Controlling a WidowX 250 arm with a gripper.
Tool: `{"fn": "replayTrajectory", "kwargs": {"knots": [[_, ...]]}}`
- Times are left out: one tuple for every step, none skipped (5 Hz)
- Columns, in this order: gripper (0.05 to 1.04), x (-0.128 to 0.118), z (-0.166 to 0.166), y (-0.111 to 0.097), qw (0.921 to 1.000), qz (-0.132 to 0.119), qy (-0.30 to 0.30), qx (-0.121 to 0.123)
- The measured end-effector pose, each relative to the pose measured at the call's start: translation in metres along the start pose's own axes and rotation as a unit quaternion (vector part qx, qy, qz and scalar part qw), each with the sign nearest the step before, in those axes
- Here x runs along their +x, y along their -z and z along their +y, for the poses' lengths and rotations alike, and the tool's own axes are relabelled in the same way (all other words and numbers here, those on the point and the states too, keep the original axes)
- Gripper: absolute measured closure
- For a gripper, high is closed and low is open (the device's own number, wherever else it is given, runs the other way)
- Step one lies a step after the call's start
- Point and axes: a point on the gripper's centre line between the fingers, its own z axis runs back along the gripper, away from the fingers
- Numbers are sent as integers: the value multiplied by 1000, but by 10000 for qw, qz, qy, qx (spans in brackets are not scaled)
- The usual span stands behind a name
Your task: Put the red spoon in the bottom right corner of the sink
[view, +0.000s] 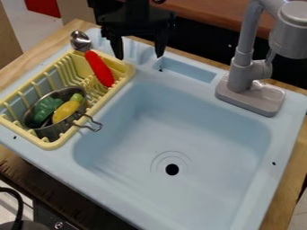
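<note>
- My end effector (139,50) hangs at the top of the camera view, left of the middle, over the far rim of the sink (287,134).
- I have it open: its two fingers (160,44) point down and stand well apart.
- The red spoon (99,68) is beside me, just to the left of my end effector in the view, and apart from it.
- It lies across the far end of the yellow dish rack (124,68). Its metal bowl sticks out past the rack's rim toward the upper left, and its red handle slants down into the rack, toward the basin side.
- So the spoon is outside the basin (207,123), well apart from its bottom right corner.
- The rack sits along the left side of the light blue sink.
- Nearer the camera in the rack I see a metal pot (54,131), its wire handle reaching over the rack's rim toward the basin.
- In the pot are a green piece (46,109) and a yellow piece (66,111).
- The basin has a round, dark drain (173,169).
- A grey faucet (242,54) stands on the sink's far rim, toward the right, beside a shallow recess (189,71).
- The wooden surface (27,60) shows around the sink.
</note>
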Motion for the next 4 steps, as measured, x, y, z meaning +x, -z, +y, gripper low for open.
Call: {"fn": "replayTrajectory", "kwargs": {"knots": [[87, -5, 1, 8, 9999, 138, 15, 65], [87, -3, 15, 10, 9995, 245, -180, 126], [87, 6, 33, -3, 9985, 394, -390, 31], [87, 13, 50, -8, 9974, 447, -564, -20]]}}
